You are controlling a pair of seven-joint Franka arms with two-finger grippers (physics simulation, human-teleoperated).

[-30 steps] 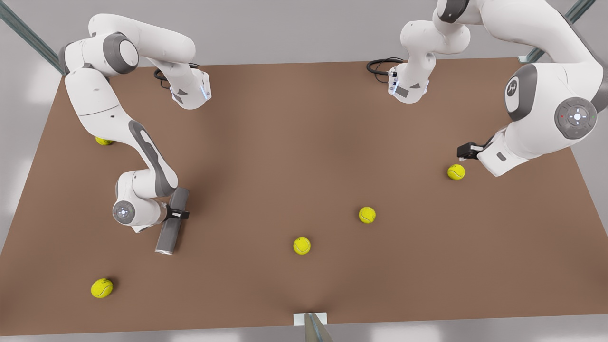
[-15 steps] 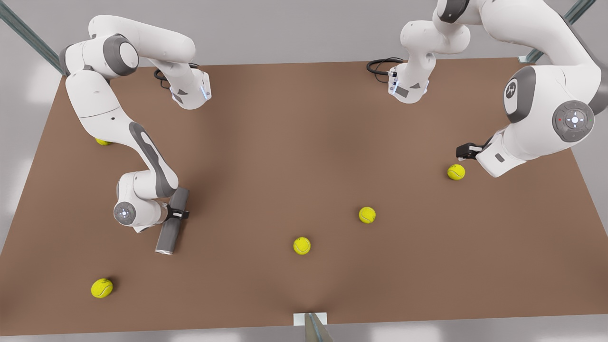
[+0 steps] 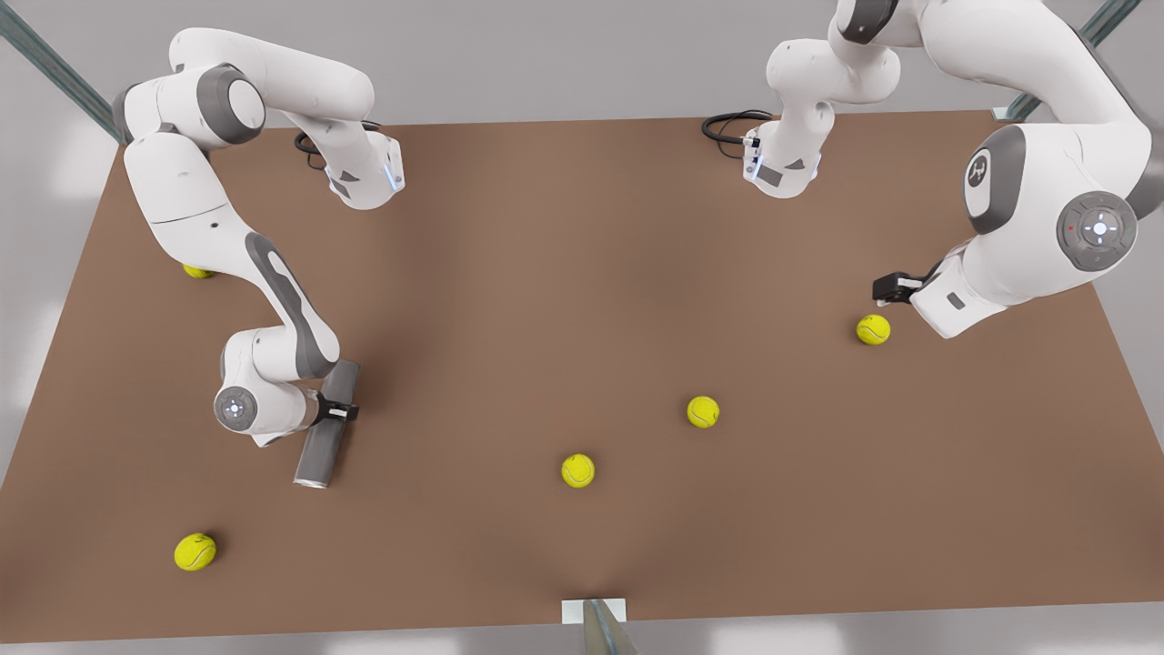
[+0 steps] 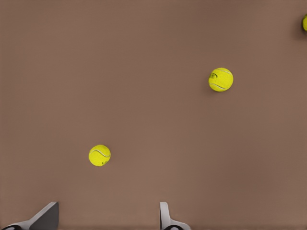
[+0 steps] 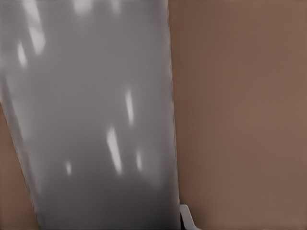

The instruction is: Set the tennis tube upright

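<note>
So far, the right gripper [image 3: 341, 411] pinches the plain glossy grey tennis tube [image 3: 325, 429] mid-length; it lies tilted, not yet upright. Well apart, the left gripper [image 4: 108, 218] waits spread over the brown counter [image 3: 546, 273].

Hidden partly under the white arm at the front view's left: a tennis ball [image 3: 197, 270] near the table's far edge, and the upper end of the tennis tube [image 3: 325, 428]. Cut off in the right wrist view: both ends of that tube [image 5: 91, 120], and all but one pale fingertip [image 5: 188, 218] of the right gripper. Cut off in the left wrist view: a ball [image 4: 304, 22] at the frame's edge, and the left gripper [image 4: 108, 216], bar two spread fingertips.
</note>
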